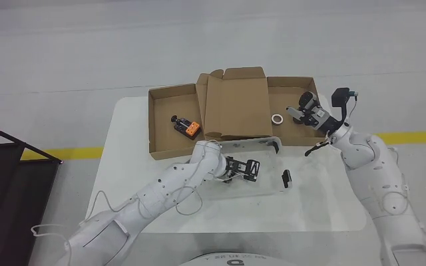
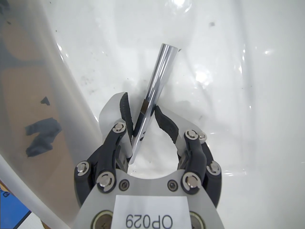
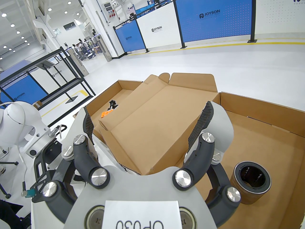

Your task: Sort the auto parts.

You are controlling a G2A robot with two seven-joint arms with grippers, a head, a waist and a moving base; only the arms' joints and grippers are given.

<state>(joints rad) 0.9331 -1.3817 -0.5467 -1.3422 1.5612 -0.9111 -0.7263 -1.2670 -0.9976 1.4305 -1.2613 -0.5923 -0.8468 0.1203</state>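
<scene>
A chrome rod [image 2: 157, 79] lies slanted over the floor of a clear plastic bin [image 2: 59, 84]. My left gripper [image 2: 140, 102] is part open around the rod near its lower end, one black pad touching it. In the top view this gripper [image 1: 251, 169] is inside the bin [image 1: 246, 141] at the table's middle. My right gripper [image 3: 147, 115] is open and holds nothing. It hangs over the right cardboard box [image 3: 262, 132], where a brown-sleeved ring bearing [image 3: 252, 184] stands; from above, the gripper [image 1: 294, 113] is beside that bearing [image 1: 277, 118].
The left cardboard box [image 1: 163, 100] holds an orange and black part [image 1: 187, 126]. Raised cardboard flaps [image 1: 236, 100] stand between the two boxes. A small black part [image 1: 286, 178] lies at the bin's right end. Bare white table [image 1: 126, 173] lies left of the bin.
</scene>
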